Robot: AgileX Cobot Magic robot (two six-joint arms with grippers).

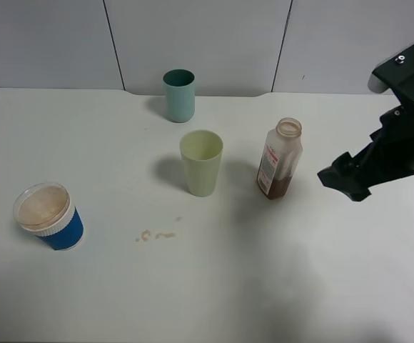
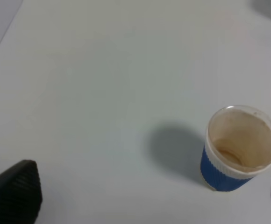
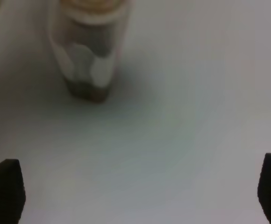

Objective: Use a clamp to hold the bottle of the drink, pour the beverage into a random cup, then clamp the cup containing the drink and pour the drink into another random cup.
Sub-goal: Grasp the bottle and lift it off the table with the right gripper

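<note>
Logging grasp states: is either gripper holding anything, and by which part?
Nothing is held. The right gripper is open, short of the bottle; the left gripper is open too, not touching the blue cup.

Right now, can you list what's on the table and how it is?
bottle: clear plastic bottle, upright, no cap, a little brown drink at the bottom
middle cup: pale green plastic cup, upright, beside the bottle
back cup: teal plastic cup, upright
left cup: blue paper cup with white rim, brown stains inside
spill: small brown drops on the white table
right tool: open, near the bottle, not touching
left tool: open, holding nothing
</note>
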